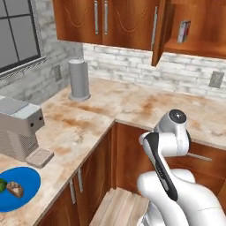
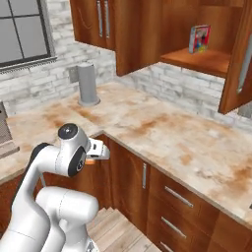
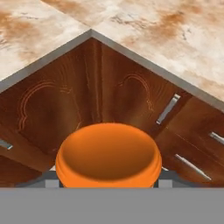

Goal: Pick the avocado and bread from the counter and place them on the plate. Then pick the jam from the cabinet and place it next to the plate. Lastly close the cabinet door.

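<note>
My gripper [image 3: 107, 182] is shut on the jam [image 3: 108, 154], a round orange-topped jar that sits between the two finger tips. The hand hangs in front of the corner base cabinets, above counter [image 3: 175, 30] height. From the right base camera the jam [image 2: 90, 161] peeks out orange under the white hand. The blue plate [image 1: 24, 175] lies at the near left of the counter [image 1: 88, 119], carrying the green avocado [image 1: 2, 184] and the brown bread [image 1: 15, 189]. The cabinet door [image 2: 239, 59] stands open beside the cabinet [image 2: 202, 60] shelf.
A colourful box [image 2: 199, 38] stands on the open shelf. A grey cylinder [image 1: 79, 78] is at the back of the counter and a grey coffee machine [image 1: 17, 128] sits just behind the plate. Drawer handles [image 3: 168, 109] line the base cabinets ahead of the hand.
</note>
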